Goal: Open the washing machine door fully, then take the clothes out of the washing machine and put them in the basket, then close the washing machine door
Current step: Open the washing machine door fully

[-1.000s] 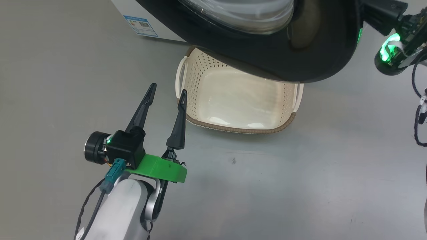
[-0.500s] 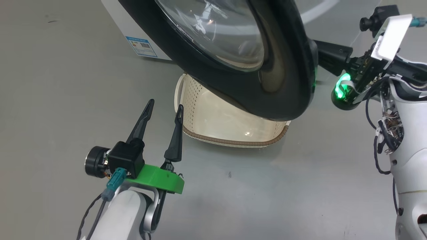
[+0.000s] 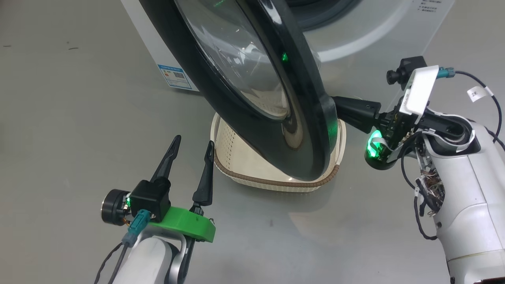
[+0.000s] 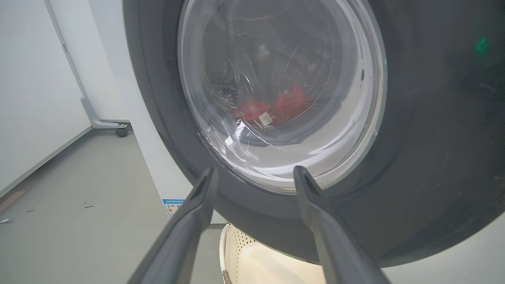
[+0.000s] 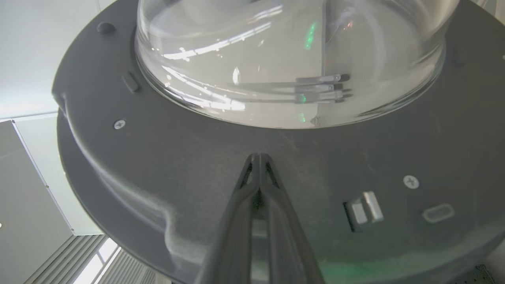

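Tips of right end effector (image 5: pixel 259 158) pinched together against door (image 5: pixel 165 157)

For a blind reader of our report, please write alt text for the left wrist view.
The black-rimmed washing machine door stands close ahead, red clothes visible through its glass. The open left tool points at it; the cream basket sits below.

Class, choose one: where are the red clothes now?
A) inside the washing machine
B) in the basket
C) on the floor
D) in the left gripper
A: the left wrist view shows the clothes through the washing machine door glass, lying inside the washing machine.
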Tool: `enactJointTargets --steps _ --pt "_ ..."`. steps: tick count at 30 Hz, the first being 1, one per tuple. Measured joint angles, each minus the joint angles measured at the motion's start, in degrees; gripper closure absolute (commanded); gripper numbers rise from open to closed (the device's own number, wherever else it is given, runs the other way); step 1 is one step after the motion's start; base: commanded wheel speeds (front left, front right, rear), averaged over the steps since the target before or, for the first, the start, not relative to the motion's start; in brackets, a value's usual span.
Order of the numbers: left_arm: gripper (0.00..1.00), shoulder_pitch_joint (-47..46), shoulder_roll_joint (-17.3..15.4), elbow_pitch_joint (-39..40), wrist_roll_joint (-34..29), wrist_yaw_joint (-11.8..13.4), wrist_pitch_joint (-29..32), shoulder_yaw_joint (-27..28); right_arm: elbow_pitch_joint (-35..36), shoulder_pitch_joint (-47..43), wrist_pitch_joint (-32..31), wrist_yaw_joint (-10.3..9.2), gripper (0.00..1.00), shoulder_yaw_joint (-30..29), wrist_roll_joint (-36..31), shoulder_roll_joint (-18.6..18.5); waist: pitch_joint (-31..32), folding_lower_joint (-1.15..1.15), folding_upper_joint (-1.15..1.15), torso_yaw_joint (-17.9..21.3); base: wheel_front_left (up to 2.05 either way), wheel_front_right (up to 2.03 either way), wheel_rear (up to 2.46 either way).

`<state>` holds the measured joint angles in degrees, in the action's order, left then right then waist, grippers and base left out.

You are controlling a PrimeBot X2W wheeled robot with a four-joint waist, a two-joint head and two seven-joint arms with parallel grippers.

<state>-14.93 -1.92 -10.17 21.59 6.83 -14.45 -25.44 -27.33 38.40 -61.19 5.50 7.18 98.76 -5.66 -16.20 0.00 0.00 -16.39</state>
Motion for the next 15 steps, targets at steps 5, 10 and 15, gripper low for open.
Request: enactJointTargets --steps 5,10,15 --pt "0.00 0.7 0.0 -0.4 0.0 0.0 0.0 0.0 0.0 -2.2 0.1 0.42 1.00 1.1 0.0 0.6 1.5 0.00 0.00 -0.6 0.00 0.00 0.00" --pt "0.00 1.1 0.0 -0.7 0.0 0.0 0.0 -0.4 0.0 -4.2 0.9 0.44 1.00 1.9 0.0 0.8 2.7 0.00 0.00 -1.7 0.00 0.00 0.00" --pt "0.00 1.4 0.0 -1.1 0.0 0.0 0.0 -1.1 0.0 -6.1 1.6 0.49 1.00 2.8 0.1 1.4 4.0 0.00 0.00 -3.0 0.00 0.00 0.00"
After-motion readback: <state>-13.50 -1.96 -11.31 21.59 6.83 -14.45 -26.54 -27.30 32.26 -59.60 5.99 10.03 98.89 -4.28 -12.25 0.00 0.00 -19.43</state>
